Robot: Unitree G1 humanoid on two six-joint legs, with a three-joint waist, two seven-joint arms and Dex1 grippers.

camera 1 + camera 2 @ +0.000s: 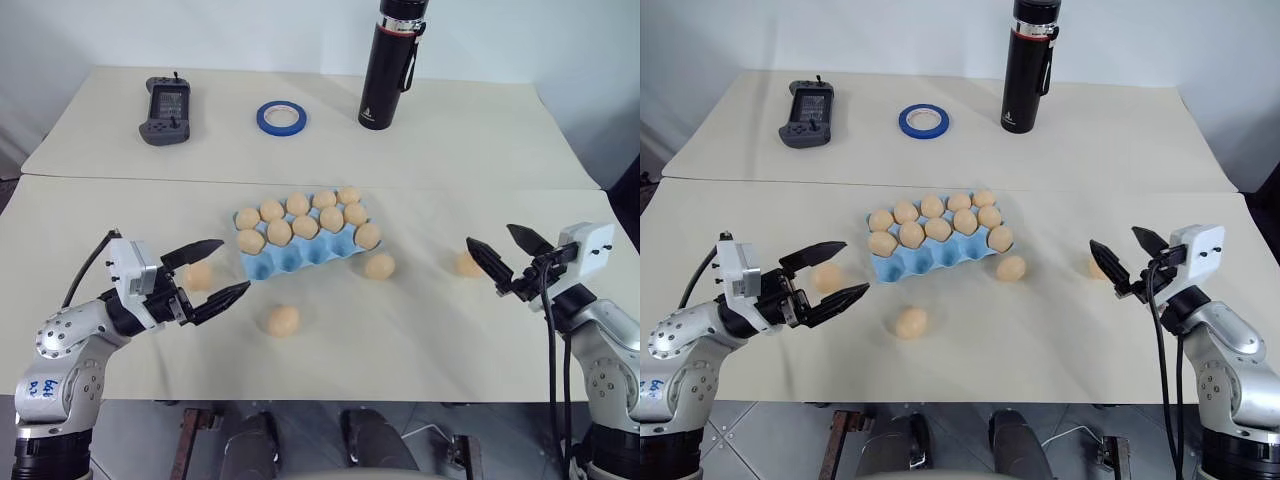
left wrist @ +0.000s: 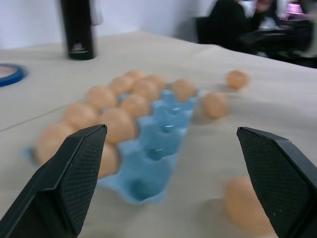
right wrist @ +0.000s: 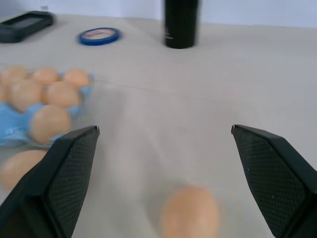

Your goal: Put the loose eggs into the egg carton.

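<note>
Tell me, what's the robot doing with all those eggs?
It's putting loose eggs into the blue egg carton. Two rows are already full; the front row is empty. Four eggs lie on the table: one by the left gripper, one in front of the carton, one beside the carton, and one by the right gripper. Both grippers are open and hold nothing.

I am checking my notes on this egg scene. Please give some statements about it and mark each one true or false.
1. Four loose eggs lie on the table. True.
2. The egg carton is completely full. False: its near row of cups is empty.
3. The left gripper holds an egg. False: it is open and empty.
4. The right gripper is open. True.
5. A black bottle stands behind the carton. True.
</note>
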